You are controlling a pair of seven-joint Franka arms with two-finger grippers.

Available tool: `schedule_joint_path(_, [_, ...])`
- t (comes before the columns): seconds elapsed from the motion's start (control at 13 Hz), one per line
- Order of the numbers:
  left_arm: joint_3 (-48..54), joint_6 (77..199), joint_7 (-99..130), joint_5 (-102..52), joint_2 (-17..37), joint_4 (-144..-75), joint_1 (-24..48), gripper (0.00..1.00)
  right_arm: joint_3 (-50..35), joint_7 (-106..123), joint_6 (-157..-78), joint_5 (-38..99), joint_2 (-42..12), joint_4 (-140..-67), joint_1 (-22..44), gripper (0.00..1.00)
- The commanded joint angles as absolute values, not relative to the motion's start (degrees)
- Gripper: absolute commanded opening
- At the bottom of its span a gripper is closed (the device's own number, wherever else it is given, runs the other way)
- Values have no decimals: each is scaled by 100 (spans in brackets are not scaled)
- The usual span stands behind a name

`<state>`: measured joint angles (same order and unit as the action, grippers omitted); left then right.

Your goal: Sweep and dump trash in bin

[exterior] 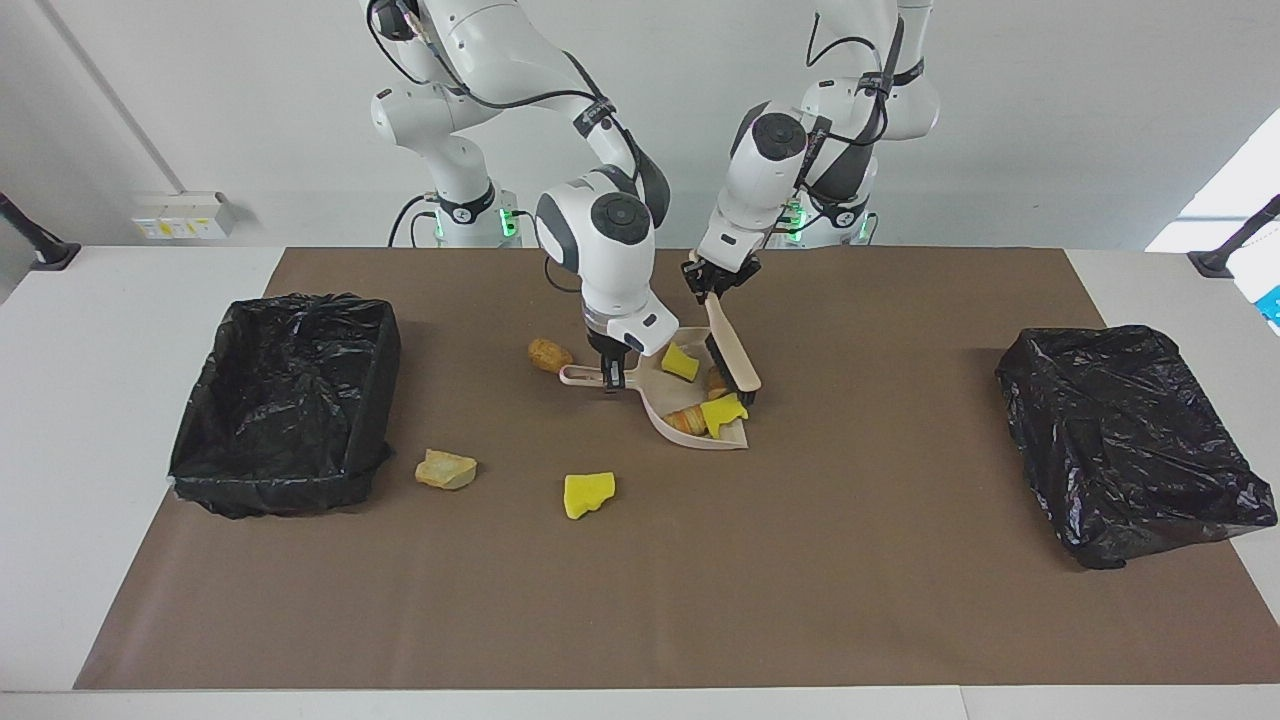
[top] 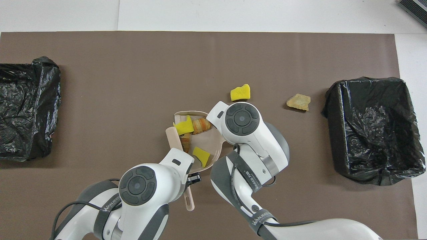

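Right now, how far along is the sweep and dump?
Done: four scraps sit in the dustpan. In hand: the left gripper holds the brush at the pan's mouth, and the right gripper holds the pan's handle. Left: a yellow sponge piece, a tan lump and a brown lump lie on the mat. Nothing shows in the open bin yet.

Brown mat (exterior: 640, 600) covers the table (exterior: 120, 420). A black-lined tray (exterior: 285, 400) sits near each end edge; second one (exterior: 1130, 440) at the left arm's end.
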<state>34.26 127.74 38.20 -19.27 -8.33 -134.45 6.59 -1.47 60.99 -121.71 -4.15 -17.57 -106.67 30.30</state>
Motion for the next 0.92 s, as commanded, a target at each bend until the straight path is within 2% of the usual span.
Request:
schedule_joint_path(0.0, [3384, 12665, 3507, -2100, -808, -13263, 712, 0, -185, 6249, -12313, -431, -1635, -10846, 2962, 0])
schedule_joint_path(0.23, [3288, 12271, 3237, -2109, -870, -13219, 642, 0, -185, 6249, -12296, -422, -1635, -10837, 2953, 0])
schedule_joint_path(0.38, [2955, 11631, 3068, -2144, -932, -12913, 624, 0, -185, 6293, -12278, -422, -1644, -10811, 2910, 0])
schedule_joint_path(0.84, [2900, 11496, 3023, -2145, -967, -12946, 510, 0, -193, 6390, -12226, -387, -1617, -10644, 2698, 0])
